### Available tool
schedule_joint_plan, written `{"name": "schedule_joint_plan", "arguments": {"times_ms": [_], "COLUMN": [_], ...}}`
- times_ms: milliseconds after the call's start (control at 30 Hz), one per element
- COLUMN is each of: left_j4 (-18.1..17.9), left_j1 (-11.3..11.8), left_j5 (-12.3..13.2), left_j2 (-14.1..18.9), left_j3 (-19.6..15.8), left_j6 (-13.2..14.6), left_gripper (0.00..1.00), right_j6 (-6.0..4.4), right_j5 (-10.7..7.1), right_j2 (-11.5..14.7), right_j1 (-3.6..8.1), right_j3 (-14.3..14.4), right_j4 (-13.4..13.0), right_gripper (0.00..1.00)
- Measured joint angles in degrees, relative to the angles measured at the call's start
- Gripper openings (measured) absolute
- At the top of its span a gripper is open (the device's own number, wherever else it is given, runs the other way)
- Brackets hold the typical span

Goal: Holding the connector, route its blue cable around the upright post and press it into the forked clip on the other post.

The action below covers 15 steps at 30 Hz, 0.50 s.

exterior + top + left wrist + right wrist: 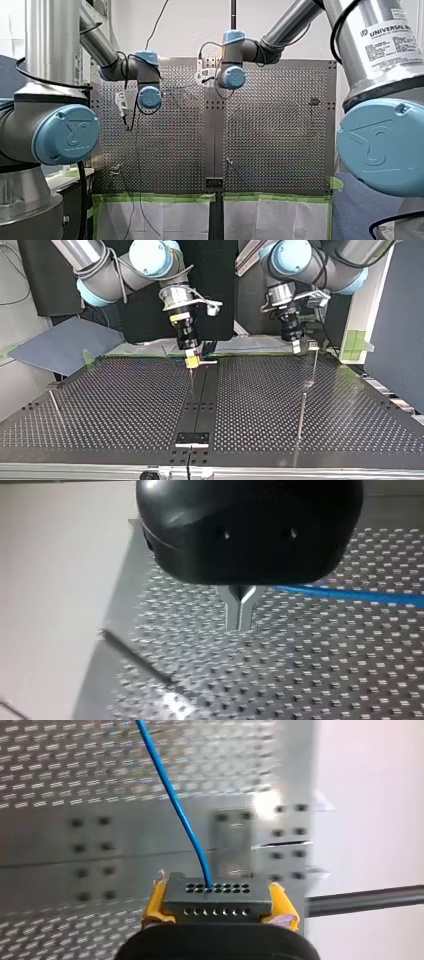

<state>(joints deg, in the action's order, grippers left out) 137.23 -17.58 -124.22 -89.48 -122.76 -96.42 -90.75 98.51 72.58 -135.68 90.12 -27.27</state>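
Right gripper [218, 906]: yellow pads clamped on the grey 2-row plastic connector [218, 892], above the perforated metal table [50, 780].
Connector: we judge it light and rigid; grip its short ends.
Thin blue cable [172, 800]: likely limp, easily kinked.
Left gripper [240, 616]: metal fingers closed, the blue cable held between them.

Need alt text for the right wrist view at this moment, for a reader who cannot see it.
My right gripper clamps a grey connector with two rows of holes between its yellow pads. A blue cable leaves one hole and runs away over the perforated table; a dark rod lies beside the gripper.
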Motion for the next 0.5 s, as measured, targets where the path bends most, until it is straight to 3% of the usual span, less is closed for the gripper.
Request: {"name": "schedule_joint_plan", "arguments": {"times_ms": [167, 500], "left_j4": [2.58, 7.68], "left_j1": [0.72, 2.34], "left_j5": [-0.05, 0.17], "left_j2": [2.58, 7.35], "left_j3": [1.56, 6.30], "left_j6": [-1.47, -3.83], "left_gripper": [0.00, 0.00], "right_j6": [-0.50, -0.92], "right_j5": [-1.36, -4.80], "right_j2": [2.32, 2.64], "right_j1": [0.32, 1.47], "right_j3": [-2.67, -5.00], "right_j4": [2.67, 6.22], "right_gripper": [0.00, 0.00]}}
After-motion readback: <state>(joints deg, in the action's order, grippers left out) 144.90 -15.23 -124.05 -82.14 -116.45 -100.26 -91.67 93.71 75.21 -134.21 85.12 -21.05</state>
